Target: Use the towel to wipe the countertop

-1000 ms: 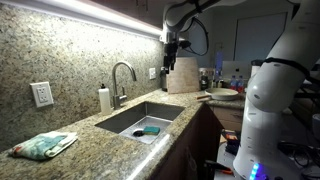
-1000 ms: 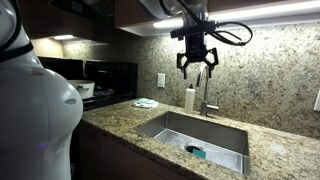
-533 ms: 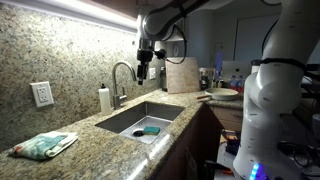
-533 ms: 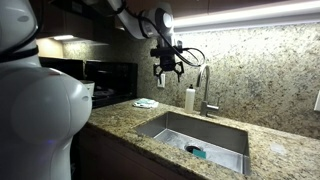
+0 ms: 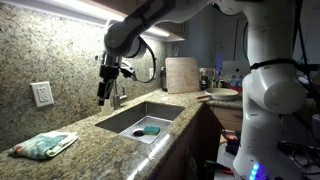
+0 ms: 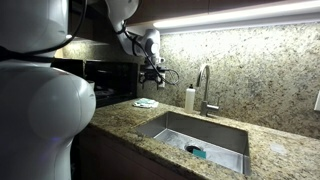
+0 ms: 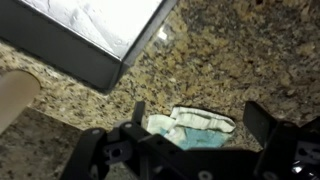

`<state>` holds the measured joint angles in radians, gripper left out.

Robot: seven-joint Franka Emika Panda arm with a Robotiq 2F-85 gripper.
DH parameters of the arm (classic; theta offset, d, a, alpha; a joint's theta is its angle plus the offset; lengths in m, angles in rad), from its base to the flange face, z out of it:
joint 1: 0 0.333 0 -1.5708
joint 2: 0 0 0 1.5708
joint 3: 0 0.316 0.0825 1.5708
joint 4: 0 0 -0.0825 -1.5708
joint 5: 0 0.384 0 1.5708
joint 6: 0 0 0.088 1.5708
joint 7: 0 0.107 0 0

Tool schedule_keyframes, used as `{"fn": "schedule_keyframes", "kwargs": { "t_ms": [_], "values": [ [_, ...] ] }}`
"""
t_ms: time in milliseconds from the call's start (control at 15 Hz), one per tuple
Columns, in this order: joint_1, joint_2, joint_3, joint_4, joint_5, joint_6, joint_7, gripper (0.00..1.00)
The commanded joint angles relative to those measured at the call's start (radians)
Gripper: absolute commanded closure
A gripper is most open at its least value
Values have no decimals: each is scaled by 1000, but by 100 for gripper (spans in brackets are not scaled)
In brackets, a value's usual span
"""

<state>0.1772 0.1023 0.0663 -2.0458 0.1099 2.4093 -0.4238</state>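
Observation:
A crumpled white and teal towel lies on the granite countertop, at its end away from the sink. It also shows in an exterior view and in the wrist view. My gripper hangs in the air above the counter, between the faucet and the towel, well above the towel. It also shows in an exterior view. In the wrist view the gripper is open and empty, and the towel lies far below between its two fingers.
A steel sink holds a teal sponge. A faucet and a white soap dispenser stand behind it. A wall outlet is above the towel. A cutting board leans at the far end. A dark appliance stands beside the towel.
The arm has swung along the counter, from above the sink past the faucet towards the towel end. The gripper has stayed open and empty. The towel has not moved.

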Motion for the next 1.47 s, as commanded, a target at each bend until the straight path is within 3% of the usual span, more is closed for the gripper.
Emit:
{"fn": "schedule_keyframes", "kwargs": {
  "t_ms": [0, 133, 533, 867, 1000, 1067, 1400],
  "values": [
    [-28, 42, 48, 54, -18, -3, 7, 0],
    [-26, 107, 70, 136, -32, -8, 10, 0],
    [-41, 179, 98, 205, -1, 1, -49, 0],
    [-2, 338, 147, 411, -96, -76, -72, 0],
    [18, 389, 159, 501, -148, -173, -79, 0],
    [3, 337, 160, 408, -120, -94, -33, 0],
    [19, 393, 164, 495, -142, -153, -41, 0]
  ]
}}
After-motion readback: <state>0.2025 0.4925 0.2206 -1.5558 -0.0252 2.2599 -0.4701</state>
